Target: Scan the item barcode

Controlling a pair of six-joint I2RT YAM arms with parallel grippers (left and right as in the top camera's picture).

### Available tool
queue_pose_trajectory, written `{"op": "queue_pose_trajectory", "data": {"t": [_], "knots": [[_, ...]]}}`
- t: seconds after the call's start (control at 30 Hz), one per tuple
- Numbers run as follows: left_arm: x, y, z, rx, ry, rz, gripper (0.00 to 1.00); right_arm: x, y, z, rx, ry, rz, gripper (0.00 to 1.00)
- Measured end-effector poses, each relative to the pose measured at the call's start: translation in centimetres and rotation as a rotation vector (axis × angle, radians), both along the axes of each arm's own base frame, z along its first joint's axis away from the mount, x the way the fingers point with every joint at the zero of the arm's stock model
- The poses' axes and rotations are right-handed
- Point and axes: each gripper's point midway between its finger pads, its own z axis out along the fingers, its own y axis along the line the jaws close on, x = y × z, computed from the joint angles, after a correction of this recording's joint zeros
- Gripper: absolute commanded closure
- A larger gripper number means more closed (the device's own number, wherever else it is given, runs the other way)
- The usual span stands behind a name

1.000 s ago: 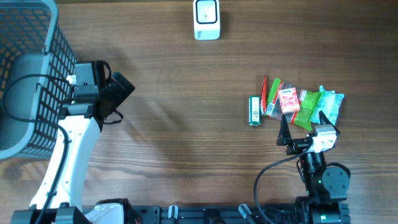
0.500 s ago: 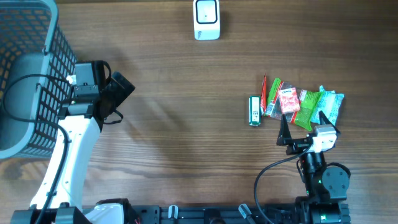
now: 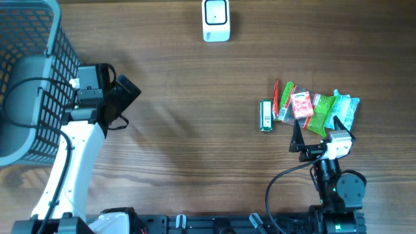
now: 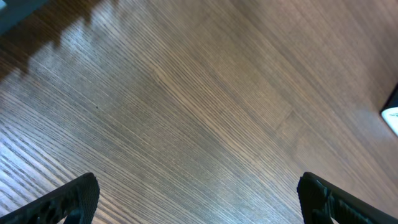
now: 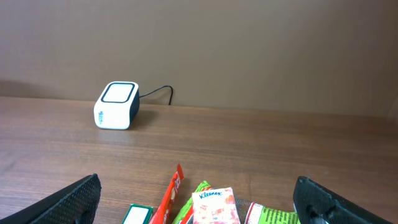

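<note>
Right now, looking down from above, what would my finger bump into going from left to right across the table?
Gray basket → left gripper → white scanner → small green box → thin red stick → red tissue pack → teal packet.

The left arm (image 3: 68,162) had a long white link with rounded edges, ending in a black wrist housing that carried a small white camera block (image 3: 83,83). A thin black cable (image 3: 19,91) looped out from that wrist. The left tool (image 4: 199,202) was matte black, its fingers (image 4: 71,198) broad, with finely ridged edges. The right arm (image 3: 338,185) was mostly black, built of round joint housings with a tiny green light, and topped by a white block (image 3: 336,145). A second cable (image 3: 276,182), also black, curved down to the base. The right tool (image 5: 199,202) showed the same black, ridged pads (image 5: 71,198).
</note>
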Motion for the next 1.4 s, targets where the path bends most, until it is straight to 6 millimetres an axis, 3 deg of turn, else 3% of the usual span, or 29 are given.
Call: {"op": "queue_pose_trajectory", "data": {"t": [0.07,0.2,0.33,0.5,0.53,0.67,0.87,0.97,1.07,1.13,1.27,1.4], "knots": [[-0.1,0.0,1.0,0.001,-0.027,0.000,0.00,0.0,0.0,0.0,0.000,0.000,0.000,0.00],[-1.2,-0.1,6.6,0.009,-0.203,0.000,0.00,0.0,0.0,0.0,0.000,0.000,0.000,0.00],[-4.5,-0.2,14.9,0.022,-0.484,0.000,0.00,0.0,0.0,0.0,0.000,0.000,0.000,0.00],[-7.8,-0.3,19.4,0.030,-0.660,0.001,0.00,0.0,0.0,0.0,0.000,0.000,0.000,0.00],[-9.3,-0.4,20.5,0.032,-0.704,0.001,0.00,0.0,0.0,0.0,0.000,0.000,0.000,0.00],[-13.0,-0.1,21.1,0.052,-0.745,0.025,0.00,0.0,0.0,0.0,0.000,0.000,0.000,0.00],[-20.9,0.0,20.0,0.067,-0.809,0.044,0.00,0.0,0.0,0.0,0.000,0.000,0.000,0.00],[-22.5,-0.1,19.7,0.069,-0.862,0.045,0.00,0.0,0.0,0.0,0.000,0.000,0.000,0.00],[-22.8,-0.1,18.9,0.070,-0.898,0.046,0.00,0.0,0.0,0.0,0.000,0.000,0.000,0.00],[-21.8,-0.1,19.4,0.071,-0.949,0.046,0.00,0.0,0.0,0.0,0.000,0.000,0.000,0.00],[-18.8,0.0,23.9,0.079,-1.231,0.050,0.00,0.0,0.0,0.0,0.000,0.000,0.000,0.00],[-17.7,-0.1,26.9,0.083,-1.504,0.041,0.00,0.0,0.0,0.0,0.000,0.000,0.000,0.00]]}}
